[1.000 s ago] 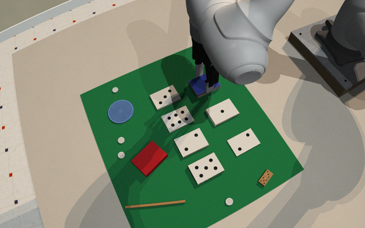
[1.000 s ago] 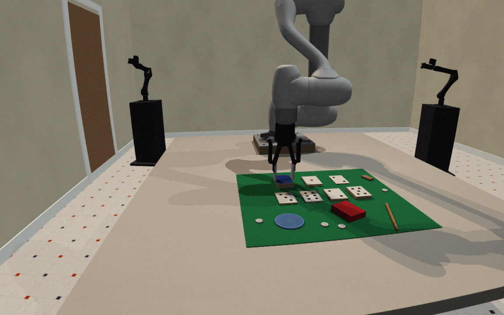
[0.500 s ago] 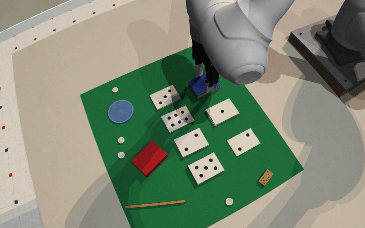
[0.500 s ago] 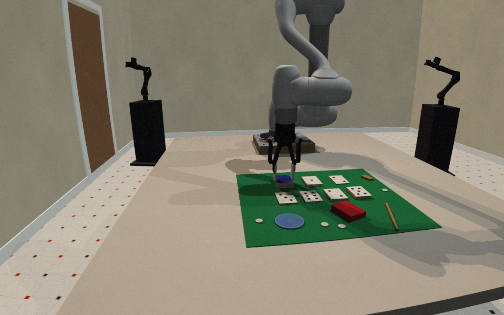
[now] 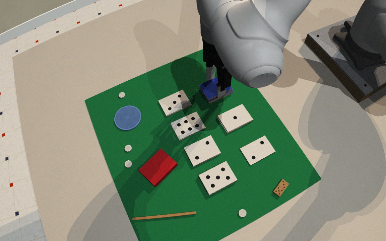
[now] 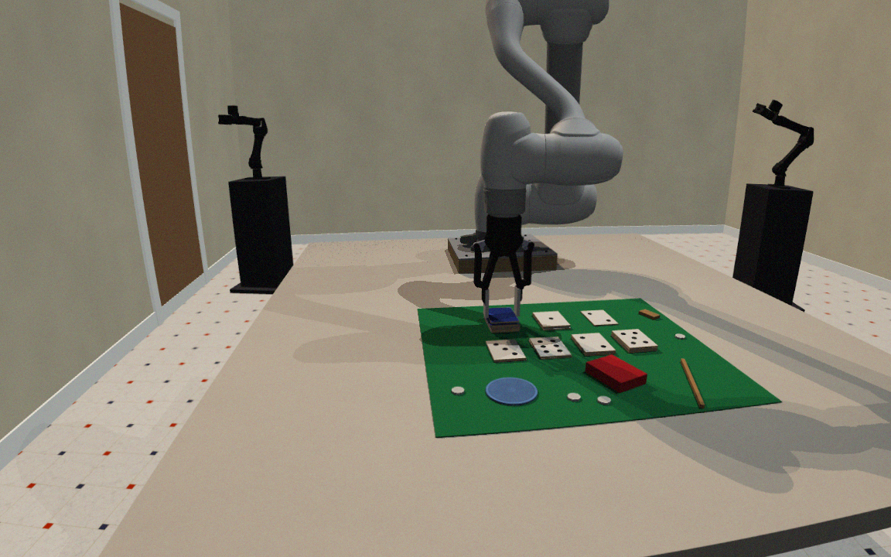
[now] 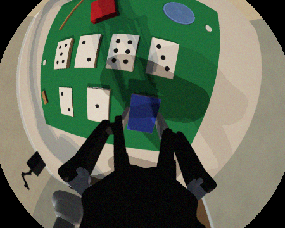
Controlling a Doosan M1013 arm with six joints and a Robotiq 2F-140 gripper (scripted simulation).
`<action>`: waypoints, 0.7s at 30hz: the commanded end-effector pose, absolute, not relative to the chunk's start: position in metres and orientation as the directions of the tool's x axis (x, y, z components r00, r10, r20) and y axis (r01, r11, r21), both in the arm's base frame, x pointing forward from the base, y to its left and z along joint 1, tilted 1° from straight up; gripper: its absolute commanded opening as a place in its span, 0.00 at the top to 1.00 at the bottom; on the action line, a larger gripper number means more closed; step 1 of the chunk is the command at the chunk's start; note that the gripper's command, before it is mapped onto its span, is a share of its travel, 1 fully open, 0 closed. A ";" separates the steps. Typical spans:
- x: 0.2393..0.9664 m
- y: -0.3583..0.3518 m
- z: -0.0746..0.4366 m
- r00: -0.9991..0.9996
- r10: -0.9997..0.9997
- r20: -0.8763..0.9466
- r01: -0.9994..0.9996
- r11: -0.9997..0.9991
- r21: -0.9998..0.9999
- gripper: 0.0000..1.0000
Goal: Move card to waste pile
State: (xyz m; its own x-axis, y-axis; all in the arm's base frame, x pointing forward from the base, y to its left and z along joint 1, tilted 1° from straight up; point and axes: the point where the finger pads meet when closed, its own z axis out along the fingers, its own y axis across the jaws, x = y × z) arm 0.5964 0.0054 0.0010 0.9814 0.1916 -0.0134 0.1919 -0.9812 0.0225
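The face-down stock (image 5: pixel 215 90) is a short stack with a blue top card, at the far end of the green mat (image 5: pixel 200 143), in the row nearest the arm's base. My gripper (image 5: pixel 217 85) stands straight down over it, one finger on each long side of the blue top card (image 7: pixel 144 113), shut on it at stack height. The waste pile (image 5: pixel 235 118), a small stack showing one pip, lies beside the stock in the same row. It also shows in the wrist view (image 7: pixel 97 103). In the exterior view the gripper (image 6: pixel 502 309) sits on the stock (image 6: pixel 503 317).
Face-up pip cards lie on the mat: a two (image 5: pixel 257 149) in the stock's row, and a three (image 5: pixel 174 102), a six (image 5: pixel 187 125), a two (image 5: pixel 202 150) and a five (image 5: pixel 217 177) in the other row. Also here are a red block (image 5: pixel 157 166), a blue disc (image 5: pixel 127 117), small white discs, a wooden stick (image 5: pixel 164 215) and a domino (image 5: pixel 280 187).
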 end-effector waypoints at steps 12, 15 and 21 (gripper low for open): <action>0.597 0.005 0.032 0.981 0.191 -0.014 0.192 -0.981 0.022 0.57; 0.597 0.005 0.032 0.981 0.191 -0.014 0.192 -0.981 0.022 0.57; 0.597 0.005 0.032 0.981 0.191 -0.014 0.192 -0.981 0.022 0.57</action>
State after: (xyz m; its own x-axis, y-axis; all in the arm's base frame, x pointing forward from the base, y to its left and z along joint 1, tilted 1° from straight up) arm 0.5973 0.0050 0.0286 0.9814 0.1918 -0.0127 0.1920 -0.9811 0.0239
